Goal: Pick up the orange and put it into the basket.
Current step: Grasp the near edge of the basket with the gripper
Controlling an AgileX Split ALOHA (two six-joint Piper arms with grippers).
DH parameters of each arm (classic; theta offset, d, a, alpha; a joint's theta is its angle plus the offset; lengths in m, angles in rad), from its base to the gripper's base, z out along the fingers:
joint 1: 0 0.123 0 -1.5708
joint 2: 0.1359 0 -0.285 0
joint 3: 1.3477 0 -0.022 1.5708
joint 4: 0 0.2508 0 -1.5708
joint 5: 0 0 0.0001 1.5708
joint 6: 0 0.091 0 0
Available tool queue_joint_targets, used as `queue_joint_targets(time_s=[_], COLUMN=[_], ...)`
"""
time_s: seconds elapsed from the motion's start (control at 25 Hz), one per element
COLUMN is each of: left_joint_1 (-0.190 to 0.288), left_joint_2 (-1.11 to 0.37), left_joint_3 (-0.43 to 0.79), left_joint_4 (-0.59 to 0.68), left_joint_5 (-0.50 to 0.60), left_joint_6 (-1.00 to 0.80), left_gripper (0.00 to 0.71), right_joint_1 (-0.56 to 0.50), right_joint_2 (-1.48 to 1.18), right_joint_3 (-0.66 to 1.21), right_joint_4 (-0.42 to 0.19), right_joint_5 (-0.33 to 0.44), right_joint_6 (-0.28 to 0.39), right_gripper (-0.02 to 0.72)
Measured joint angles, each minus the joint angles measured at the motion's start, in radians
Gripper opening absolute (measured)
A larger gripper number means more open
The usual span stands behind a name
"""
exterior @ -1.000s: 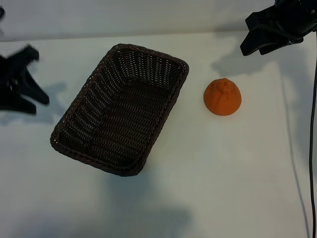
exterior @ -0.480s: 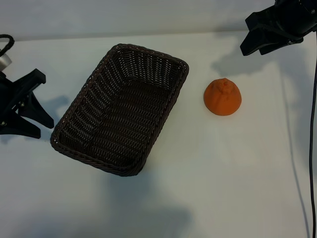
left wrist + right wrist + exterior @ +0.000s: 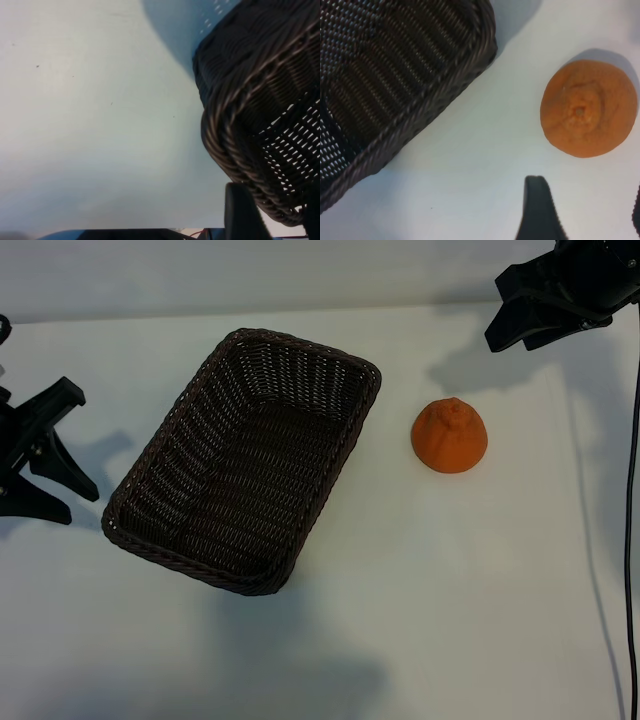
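At far left of the exterior view, by the table's point(image 3: 400, 640) left edge: left gripper point(image 3: 62, 445), black fingers spread about halfway, nothing between them, poised over bare white surface just beside the basket's point(image 3: 330, 465) near-left corner, not touching it. In the left wrist view, one dark fingertip point(image 3: 240, 212) close against the braided rim point(image 3: 225, 150), with a wide stretch of bare table on the other side.

Left of centre: dark brown wicker basket, set at a slant to the table edges, rounded corners, sloping woven walls, hollow and open at the top. Free tabletop all round it; broad open room in front, toward the bottom of the exterior view.

Right of the basket, apart from its rim by a clear strip of white: the orange point(image 3: 450, 436), resting on the table, domed, nub at the top. Not in the basket, not touched by anything. Open surface on every side of it, widest in front and to the right.

At upper right, near the table's far edge: right gripper point(image 3: 527, 322), raised, fingers parted a little past halfway, holding nothing. Behind and to the right of the orange, well apart. In the right wrist view, orange point(image 3: 589, 108) ahead of a dark fingertip point(image 3: 538, 210), with the basket corner point(image 3: 420, 100) off to one side.

Along the right edge: thin black cable point(image 3: 630, 540) hanging down.
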Motion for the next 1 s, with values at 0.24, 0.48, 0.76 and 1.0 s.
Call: queue_joint_targets(time_s=[0.24, 0.48, 0.76, 1.0], left_joint_1=[0.0, 0.0, 0.0, 0.0], left_joint_2=[0.0, 0.0, 0.0, 0.0], left_joint_3=[0.07, 0.096, 0.096, 0.1], left_joint_4=[0.007, 0.041, 0.041, 0.052], left_joint_5=[-0.081, -0.094, -0.11, -0.145], left_joint_6=[-0.012, -0.041, -0.057, -0.059], left_gripper=[0.357, 0.357, 0.357, 0.357], right_joint_1=[0.0, 0.0, 0.0, 0.0], right_joint_2=[0.0, 0.0, 0.0, 0.0], right_joint_3=[0.0, 0.0, 0.0, 0.0], right_joint_4=[0.0, 0.0, 0.0, 0.001], right_joint_5=[-0.001, -0.002, -0.001, -0.001], right_joint_6=[0.0, 0.0, 0.0, 0.004], right_gripper=[0.444, 0.444, 0.444, 0.444])
